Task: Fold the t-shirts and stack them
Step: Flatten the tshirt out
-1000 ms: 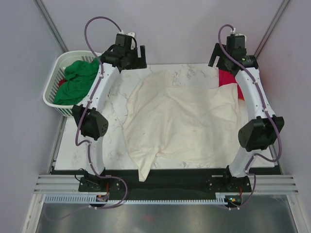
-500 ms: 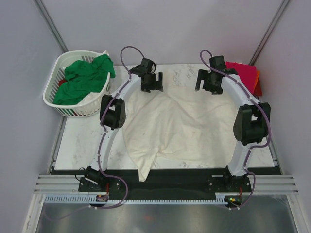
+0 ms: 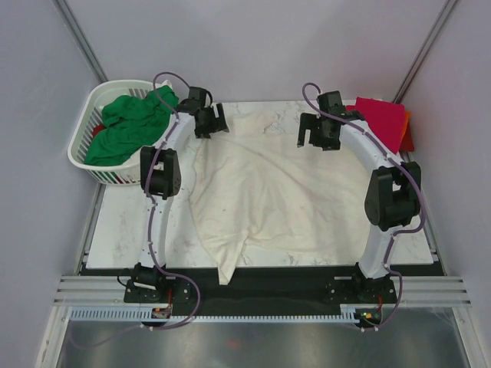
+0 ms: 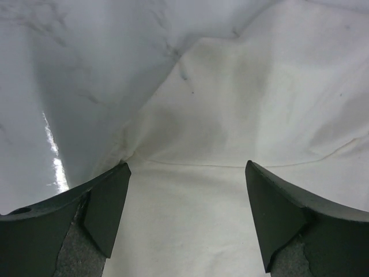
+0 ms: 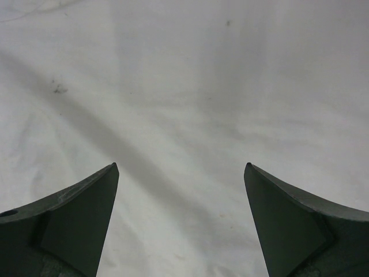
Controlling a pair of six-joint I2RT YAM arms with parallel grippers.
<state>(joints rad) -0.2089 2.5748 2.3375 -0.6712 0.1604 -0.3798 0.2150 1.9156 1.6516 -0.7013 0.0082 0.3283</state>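
A large cream-white t-shirt (image 3: 268, 192) lies spread and wrinkled over the marble table, with a corner hanging over the near edge. My left gripper (image 3: 209, 125) is open and empty, low over the shirt's far left edge. The left wrist view shows cream cloth (image 4: 230, 115) between its open fingers (image 4: 109, 202) and bare marble (image 4: 75, 69) to the left. My right gripper (image 3: 313, 136) is open and empty over the shirt's far right part. The right wrist view (image 5: 181, 166) shows only cream cloth (image 5: 184, 86). A crimson-pink shirt (image 3: 380, 116) lies on an orange one (image 3: 406, 123) at the far right corner. A green shirt (image 3: 130, 126) lies in the basket.
A white slotted laundry basket (image 3: 80, 153) stands off the table's far left corner. Grey walls close in the back and both sides. The table's black front edge (image 3: 307, 270) runs just ahead of the arm bases.
Both arms have swung in from the far corners and come down over the cream shirt's far edge. The shirt's far part has shifted and spread to the left. The left gripper has since moved back to the left.
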